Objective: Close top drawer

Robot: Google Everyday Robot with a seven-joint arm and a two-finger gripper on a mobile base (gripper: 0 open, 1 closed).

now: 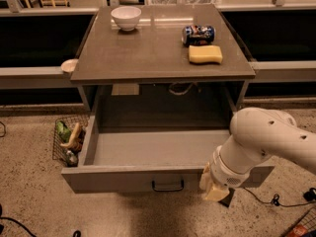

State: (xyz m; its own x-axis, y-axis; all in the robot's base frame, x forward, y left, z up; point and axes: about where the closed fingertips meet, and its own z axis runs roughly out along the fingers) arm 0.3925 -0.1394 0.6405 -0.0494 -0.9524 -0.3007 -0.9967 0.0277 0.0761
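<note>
The top drawer (148,149) is a wide, deep grey box pulled far out from under the grey cabinet top (158,53). It holds a light flat item and a whitish ring-shaped item at the back. Its plain grey front (113,180) faces me, with a small dark bar handle (168,185) at its centre. My white arm (266,142) reaches in from the right. My gripper (215,186) is at the right end of the drawer front, low against it, to the right of the handle.
On the cabinet top stand a white bowl (126,18), a blue can lying on its side (198,34) and a yellow sponge (205,54). A wire basket with items (69,139) sits on the floor left of the drawer. Cables (276,200) lie at the lower right.
</note>
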